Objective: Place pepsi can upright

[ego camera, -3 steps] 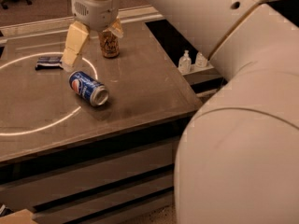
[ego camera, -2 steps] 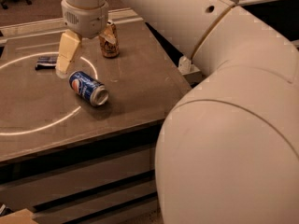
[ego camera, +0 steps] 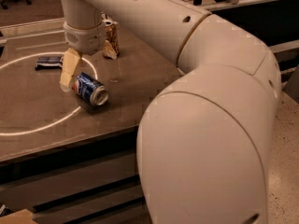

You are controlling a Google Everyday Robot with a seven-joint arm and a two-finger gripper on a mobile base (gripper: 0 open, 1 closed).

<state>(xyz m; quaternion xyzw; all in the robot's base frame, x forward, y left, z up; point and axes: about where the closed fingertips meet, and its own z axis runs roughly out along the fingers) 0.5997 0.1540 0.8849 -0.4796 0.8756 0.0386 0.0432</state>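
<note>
From my seat, the pepsi can lies on its side on the bench, across the right edge of the white circle painted on it, silver end pointing to about 4 o'clock. The gripper hovers just above it, spread wide and holding nothing. One tan pad hangs at the can's 10 o'clock, right by its blue end. The other sits out toward 1 o'clock, close in front of the gold can.

My first worry is that near pad. It looks to be almost on the can, though from this angle I cannot tell whether it touches. If it lands on the curved wall instead of beside it, the can will likely roll toward 7 or 1 o'clock and I lose the line-up.

The second is the gold can. The far pad has little room there, so any swing or widening toward 1 o'clock could knock it over.

The third is the grip itself. A thin, slick aluminium wall pinched off-centre may squirt out or dent. Held near one end, the can could pivot between the pads as I turn it and come down tilted, then topple.

The dark packet, further out at 10 o'clock, looks clear enough unless the can gets shoved that way.
</note>
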